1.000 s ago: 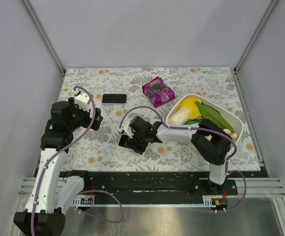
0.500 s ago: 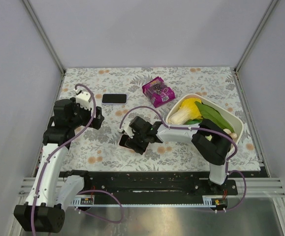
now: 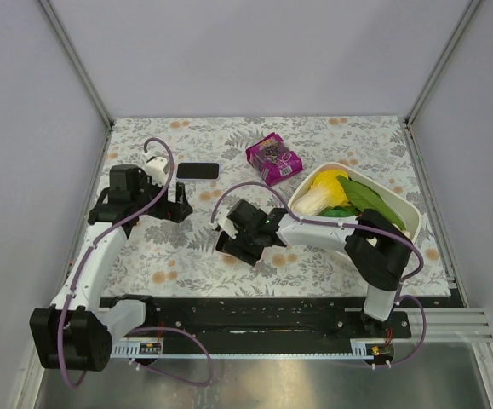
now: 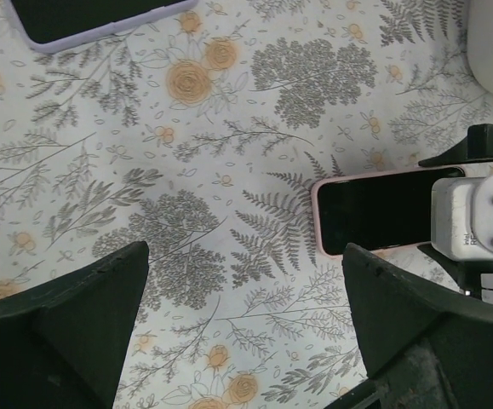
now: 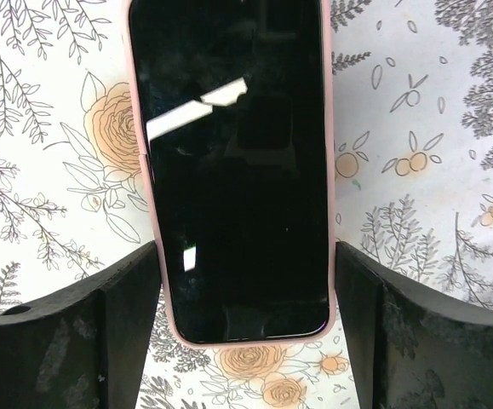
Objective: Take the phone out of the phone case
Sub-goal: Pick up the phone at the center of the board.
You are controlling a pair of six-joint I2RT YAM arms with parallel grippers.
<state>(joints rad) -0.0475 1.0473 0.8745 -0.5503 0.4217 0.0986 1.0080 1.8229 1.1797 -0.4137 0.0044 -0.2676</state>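
**Top external: right gripper over the cased phone, mid-table**

The right gripper (image 3: 233, 243) covers the phone (image 3: 220, 249). The left gripper (image 3: 178, 204) moves in wide open at its 10 o'clock.

Left wrist: the phone lies flat, long axis 9-to-3.

Right wrist: screen up, axis 12-to-6. The fingers (image 5: 67, 341) flank the pink case (image 5: 326, 170), probably to steady it. I cannot tell whether they pinch it.

Top camera looks steeply down over the whole table (image 3: 357, 136); both close, downward wrist cameras share the pink-cased phone (image 5: 233, 170).
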